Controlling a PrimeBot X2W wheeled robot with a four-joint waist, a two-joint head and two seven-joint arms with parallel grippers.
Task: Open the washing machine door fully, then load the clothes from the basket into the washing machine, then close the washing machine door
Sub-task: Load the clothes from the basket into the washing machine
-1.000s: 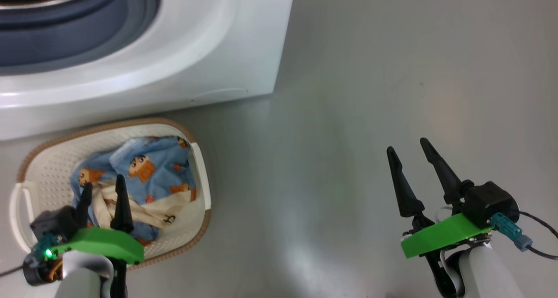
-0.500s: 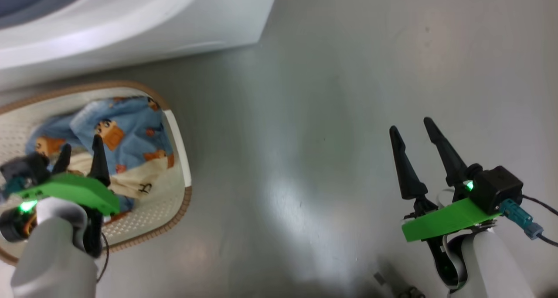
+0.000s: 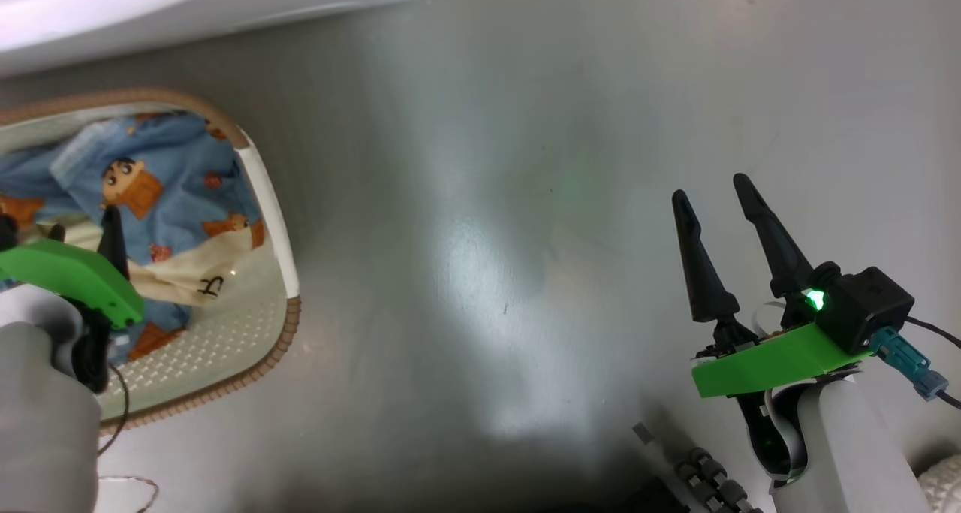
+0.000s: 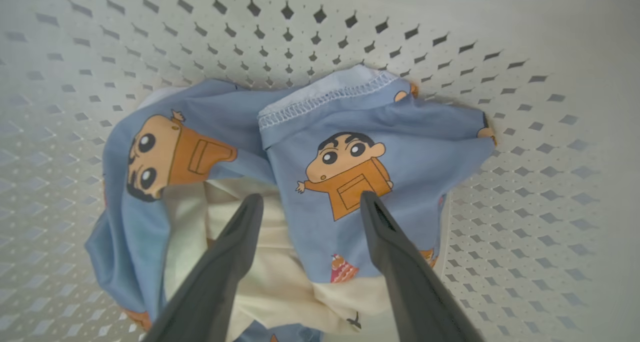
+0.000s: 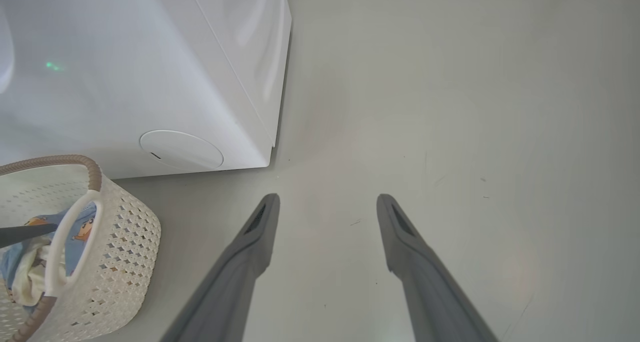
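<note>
The cream basket [image 3: 272, 197] sits on the floor at the left, in front of the white washing machine [image 3: 150, 6]. The clothes [image 3: 161, 179], blue fabric with cartoon figures over a cream piece [image 4: 280, 267], lie inside it. My left gripper [image 4: 310, 198] is open and points down into the basket, its fingertips [image 3: 112, 224] just above the blue fabric [image 4: 360, 131] and cream piece, with nothing between them. My right gripper [image 3: 710, 186] is open and empty over bare floor at the right. The washing machine door is out of view.
The right wrist view shows the machine's lower front corner [image 5: 270, 151] with its round flap [image 5: 181, 149], and the basket's perforated wall [image 5: 125, 237] beside it. Grey floor [image 3: 488, 235] spreads between basket and right arm. Dark robot-base parts [image 3: 698, 479] lie at the bottom edge.
The head camera has swung, so the basket and machine slid up and left in its picture. My left gripper stays over the clothes, much lower. The right gripper has come down too.
</note>
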